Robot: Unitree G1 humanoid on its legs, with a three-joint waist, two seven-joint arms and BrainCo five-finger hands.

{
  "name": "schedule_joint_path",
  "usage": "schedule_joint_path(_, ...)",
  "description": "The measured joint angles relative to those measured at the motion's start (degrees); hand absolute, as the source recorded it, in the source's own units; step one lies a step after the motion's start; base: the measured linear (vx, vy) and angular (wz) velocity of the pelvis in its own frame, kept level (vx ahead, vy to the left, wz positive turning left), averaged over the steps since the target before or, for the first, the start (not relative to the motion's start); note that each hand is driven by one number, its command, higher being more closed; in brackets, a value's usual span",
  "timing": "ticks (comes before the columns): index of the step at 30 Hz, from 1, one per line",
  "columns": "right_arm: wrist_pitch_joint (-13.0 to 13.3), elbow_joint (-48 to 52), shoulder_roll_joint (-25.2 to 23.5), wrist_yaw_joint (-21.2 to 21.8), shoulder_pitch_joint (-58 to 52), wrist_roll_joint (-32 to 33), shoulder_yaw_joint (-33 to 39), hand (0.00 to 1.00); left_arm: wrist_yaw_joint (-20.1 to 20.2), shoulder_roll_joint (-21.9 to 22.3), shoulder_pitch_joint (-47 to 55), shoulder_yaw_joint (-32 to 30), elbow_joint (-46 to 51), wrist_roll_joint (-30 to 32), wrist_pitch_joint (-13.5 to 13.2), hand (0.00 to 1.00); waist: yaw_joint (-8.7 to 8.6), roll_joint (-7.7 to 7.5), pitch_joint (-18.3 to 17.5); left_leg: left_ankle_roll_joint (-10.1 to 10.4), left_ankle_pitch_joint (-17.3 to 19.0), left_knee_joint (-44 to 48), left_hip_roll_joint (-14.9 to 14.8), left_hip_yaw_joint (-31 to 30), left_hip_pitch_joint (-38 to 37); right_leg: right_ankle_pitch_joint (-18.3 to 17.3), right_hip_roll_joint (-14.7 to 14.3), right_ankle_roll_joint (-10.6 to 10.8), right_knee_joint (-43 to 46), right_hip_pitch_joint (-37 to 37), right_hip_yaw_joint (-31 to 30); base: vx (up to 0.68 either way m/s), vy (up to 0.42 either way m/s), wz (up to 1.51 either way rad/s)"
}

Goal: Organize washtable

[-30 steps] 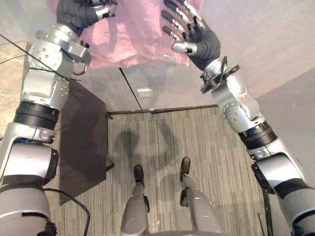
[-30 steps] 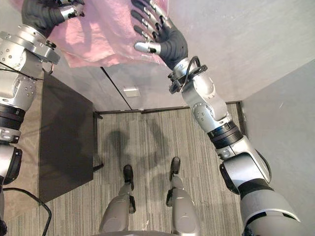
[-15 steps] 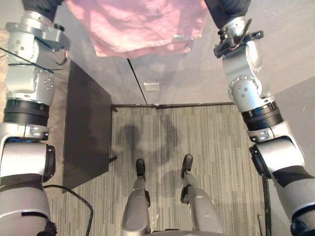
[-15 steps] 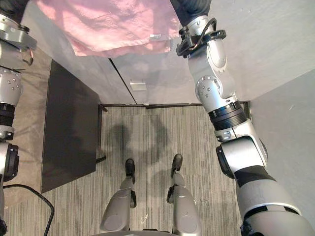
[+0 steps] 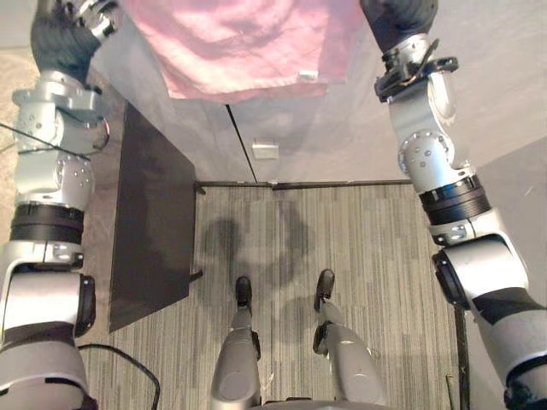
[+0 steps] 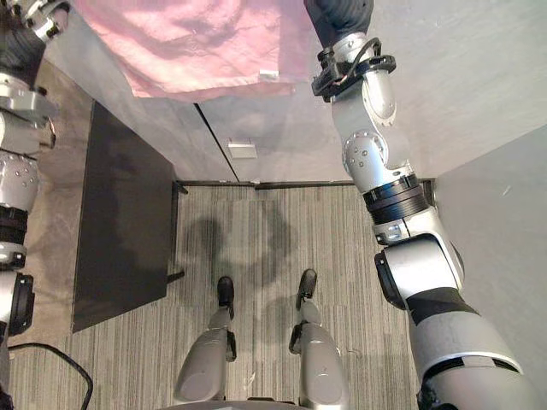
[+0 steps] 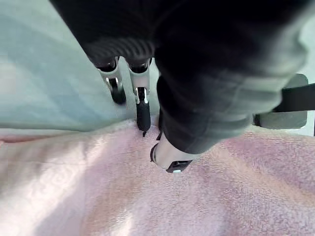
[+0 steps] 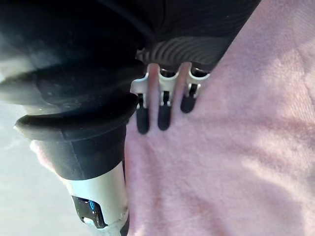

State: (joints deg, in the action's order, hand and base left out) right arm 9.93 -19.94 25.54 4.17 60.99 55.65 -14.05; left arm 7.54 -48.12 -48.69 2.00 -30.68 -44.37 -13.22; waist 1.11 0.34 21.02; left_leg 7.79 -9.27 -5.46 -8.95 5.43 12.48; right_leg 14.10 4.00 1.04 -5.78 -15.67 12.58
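Since half a second ago the left arm has swung outward and drawn back. The left robot hand (image 5: 61, 38), which was then half cut off at the top of the head views, now shows more fully, just beside the left edge of the pink towel (image 5: 231, 43). The floor has not shifted, so this is the arm's own move and not the camera's. A second ago both hands were at the cloth, the right one spread; now both are free of it. I take this to mean the towel has been hung and the hands are drawing away from it. The tidying of the towel looks nearly done. The towel is the largest thing here, hanging spread and lightly creased against the pale grey wall (image 7: 49, 73), between the two hands. The right robot hand (image 5: 397, 17) is in the air by the towel's right side. Its wrist view shows its fingers (image 8: 164, 115) fairly straight and close together, held in front of the cloth, with the thumb (image 8: 98, 206) held apart near the towel's edge. On the left, the fingers (image 7: 142, 108) reach down with their dark tips in front of the towel's border, where cloth meets the wall. That hand's thumb (image 7: 167, 156) is clear of the pile just inside the border, and I see no cloth gathered between them, so it is free rather than pinching. A small white tag (image 5: 309, 76) sits on the towel's near edge, toward the right hand.
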Motion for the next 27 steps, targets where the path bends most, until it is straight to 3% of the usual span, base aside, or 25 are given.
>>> schedule_joint_path(7, -2.18, 6.59, 2.43, 2.17, -21.17, 0.12, 1.68, 0.0, 0.26, 0.55, 13.1, -4.92, 1.16, -0.02, 0.4, 0.0, -0.1, -0.36, -0.21, 0.14, 0.17, -0.06, -0.16, 0.91, -1.55, -0.17, -0.18, 0.16, 0.0, 1.01, -0.79, -0.05, 0.028, -0.06)
schedule_joint_path(13, -3.42, 10.27, -1.66, 2.89, -40.4, 0.47, 14.42, 0.0, 0.92, 4.64, 25.35, -16.45, 3.0, -0.15, 0.5, 0.0, -0.28, -2.59, -2.85, 0.36, 1.46, -0.03, -0.22, 2.48, -3.86, -0.88, -0.26, 0.77, -0.04, 2.41, -2.15, -0.03, 0.034, -0.13)
schedule_joint_path(15, -3.49, 10.78, -5.69, 2.68, -48.94, 0.48, 21.85, 0.0, 0.76, 10.51, 33.25, -20.74, 8.28, -0.21, 0.48, 0.0, -0.36, -2.96, -6.43, 0.04, 2.41, -0.01, -0.14, 2.6, -4.65, -1.53, -0.19, 1.06, -0.15, 3.03, -2.35, 0.02, 0.043, -0.04)
schedule_joint_path(18, -2.82, 13.26, -10.2, 0.25, -57.24, -0.5, 31.94, 0.0, -0.46, 17.55, 41.84, -24.8, 14.68, 0.22, 0.43, 0.0, -0.47, -2.54, -8.97, 0.08, 3.61, -0.01, -0.2, 2.53, -6.75, -2.57, 0.06, 1.31, -0.22, 5.19, -2.3, 0.05, 0.046, 0.02)
schedule_joint_path(21, 0.49, 13.32, -14.94, -4.11, -62.25, -1.65, 45.71, 0.0, -3.52, 25.78, 47.01, -27.35, 16.58, 3.11, 0.43, 0.0, -1.05, -1.05, -11.47, -0.02, 4.21, -0.04, -0.23, 2.11, -8.58, -3.73, 0.11, 1.4, -0.17, 7.39, -1.89, 0.05, 0.024, 0.08)
schedule_joint_path(24, 3.52, 11.04, -17.33, -8.53, -64.22, -2.33, 53.97, 0.0, -6.74, 31.06, 50.1, -28.85, 17.01, 5.59, -0.08, 0.0, -2.01, 0.35, -12.89, 0.0, 4.78, -0.07, -0.23, 1.55, -9.71, -4.24, 0.1, 1.38, -0.04, 8.9, -1.56, 0.04, 0.015, 0.09)
schedule_joint_path(25, 5.52, 7.91, -18.77, -11.9, -66.12, -2.31, 58.81, 0.0, -8.66, 34.42, 52.23, -29.4, 17.19, 6.93, -0.54, 0.0, -2.4, 1.46, -13.77, -0.1, 5.08, -0.12, -0.24, 1.27, -10.63, -4.68, 0.08, 1.56, -0.04, 10.16, -1.39, 0.03, 0.016, 0.05)
schedule_joint_path(27, 6.63, 5.74, -20.16, -14.24, -67.6, -2.27, 61.14, 0.0, -9.5, 36.72, 54.03, -29.35, 17.33, 7.92, -1.17, 0.0, -3.12, 2.21, -14.47, -0.19, 5.26, -0.19, -0.24, 1.01, -11.28, -5.16, 0.07, 1.77, -0.04, 11.04, -1.02, 0.03, 0.007, 0.13)
